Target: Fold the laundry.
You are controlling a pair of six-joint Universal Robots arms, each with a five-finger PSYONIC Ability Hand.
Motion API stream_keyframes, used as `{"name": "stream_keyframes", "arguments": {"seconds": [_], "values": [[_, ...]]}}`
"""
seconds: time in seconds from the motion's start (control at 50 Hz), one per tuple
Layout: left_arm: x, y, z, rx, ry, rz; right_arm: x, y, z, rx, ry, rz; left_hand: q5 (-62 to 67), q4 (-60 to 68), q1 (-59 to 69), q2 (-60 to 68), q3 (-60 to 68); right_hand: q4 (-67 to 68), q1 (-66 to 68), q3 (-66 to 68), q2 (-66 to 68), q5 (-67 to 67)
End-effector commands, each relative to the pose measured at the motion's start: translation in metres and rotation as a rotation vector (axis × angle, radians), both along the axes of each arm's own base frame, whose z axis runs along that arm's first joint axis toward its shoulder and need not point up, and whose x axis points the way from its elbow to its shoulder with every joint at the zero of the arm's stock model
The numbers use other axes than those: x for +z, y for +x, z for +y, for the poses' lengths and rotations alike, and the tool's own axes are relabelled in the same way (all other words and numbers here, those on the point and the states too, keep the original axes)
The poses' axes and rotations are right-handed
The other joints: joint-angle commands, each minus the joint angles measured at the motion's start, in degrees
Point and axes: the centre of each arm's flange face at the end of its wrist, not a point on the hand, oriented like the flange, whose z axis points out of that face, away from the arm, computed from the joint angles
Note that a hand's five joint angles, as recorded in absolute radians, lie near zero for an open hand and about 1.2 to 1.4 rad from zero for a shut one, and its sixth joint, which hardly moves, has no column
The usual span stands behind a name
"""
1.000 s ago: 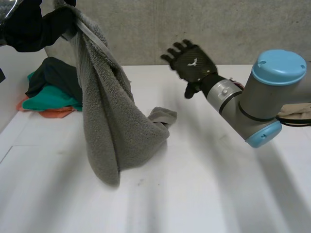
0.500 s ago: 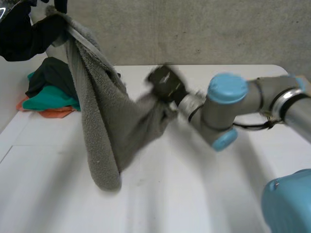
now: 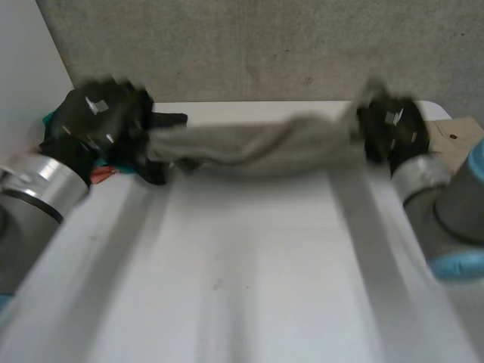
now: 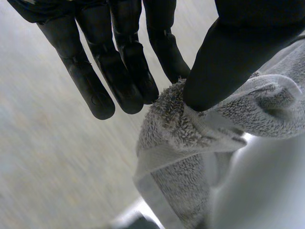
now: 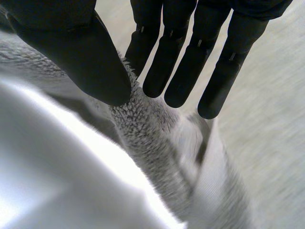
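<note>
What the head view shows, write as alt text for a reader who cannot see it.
A grey towel is stretched roughly level over a white table, one end pinched in the robot's black left hand and the other in its right hand. A grey concrete wall stands behind the table.

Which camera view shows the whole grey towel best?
The head view: the grey towel spans from the left robot hand to the right robot hand. Each wrist view shows one end up close, pinched between thumb and fingers.
</note>
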Motion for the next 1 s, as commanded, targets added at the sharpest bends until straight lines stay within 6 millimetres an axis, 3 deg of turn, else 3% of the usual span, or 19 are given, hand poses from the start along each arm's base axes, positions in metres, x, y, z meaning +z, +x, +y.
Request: {"name": "stream_keyframes", "arguments": {"seconds": [0.02,0.04,0.1,0.12,0.2,0.34,0.42,0.6,0.84,0.86,0.88,0.9,0.94,1.0], "values": [[-0.067,-0.009,0.004,0.003,0.157,-0.166,-0.074,-0.007,0.047,0.069,0.268,0.274,13.84,11.05,14.19,11.23,11.59,6.41,10.49,6.95,7.37,8.29],[-0.071,-0.009,0.007,0.006,0.165,-0.19,-0.076,-0.009,0.051,0.069,0.303,0.317,13.84,11.05,14.19,11.23,11.59,-17.62,-13.54,-17.08,-16.65,-15.74],[-0.07,-0.009,0.011,0.009,0.161,-0.204,-0.066,-0.011,0.049,0.059,0.307,0.329,13.84,11.05,14.19,11.23,11.59,-43.03,-38.95,-42.49,-42.07,-41.15],[-0.067,-0.009,0.012,0.012,0.151,-0.201,-0.052,-0.011,0.044,0.048,0.291,0.316,13.84,11.05,14.19,11.23,11.59,-46.59,-42.51,-46.05,-45.63,-44.71],[-0.054,-0.006,0.015,0.02,0.119,-0.181,-0.016,-0.01,0.033,0.038,0.25,0.282,13.84,11.05,14.19,11.23,11.59,-50.32,-46.24,-49.78,-49.36,-48.44],[-0.037,0.003,0.022,0.039,0.088,-0.14,0.011,-0.003,0.01,0.055,0.277,0.299,13.84,11.05,14.19,11.23,11.59,-50.32,-46.24,-49.78,-49.36,-48.44],[-0.027,0.01,0.028,0.048,0.07,-0.109,0.007,0.0,-0.012,0.052,0.327,0.345,13.84,11.05,14.19,11.23,11.59,-49.15,-45.07,-48.61,-48.19,-47.27],[-0.017,0.014,0.03,0.047,0.051,-0.067,-0.042,0.005,-0.057,0.002,0.426,0.429,13.84,11.05,14.19,11.23,11.59,-45.11,-41.03,-44.57,-44.15,-43.23],[-0.013,0.012,0.033,0.039,0.046,-0.046,-0.101,-0.001,-0.106,-0.109,0.297,0.504,13.84,11.05,14.19,11.23,11.59,-39.4,-35.32,-38.86,-38.44,-37.52],[-0.013,0.013,0.033,0.039,0.046,-0.046,-0.103,-0.002,-0.109,-0.112,0.289,0.505,13.84,11.05,14.19,11.23,11.59,-35.56,-31.48,-35.02,-34.6,-33.68],[-0.012,0.013,0.032,0.044,0.043,-0.045,-0.106,-0.002,-0.112,-0.114,0.276,0.501,13.84,11.05,14.19,11.23,11.59,-11.21,-7.13,-10.67,-10.25,-9.33],[-0.012,0.014,0.031,0.045,0.041,-0.044,-0.106,-0.002,-0.113,-0.116,0.271,0.496,13.84,11.05,14.19,11.23,11.59,7.69,11.77,8.23,8.65,9.57],[-0.012,0.014,0.031,0.048,0.041,-0.044,-0.096,-0.003,-0.116,-0.129,0.245,0.477,13.84,11.05,14.19,11.23,11.59,11.26,15.34,11.8,12.23,13.14],[-0.007,0.018,0.027,0.066,0.027,-0.039,-0.051,-0.005,-0.114,-0.154,0.185,0.397,13.84,11.05,14.19,11.23,11.59,11.26,15.34,11.8,12.23,13.14]]}}
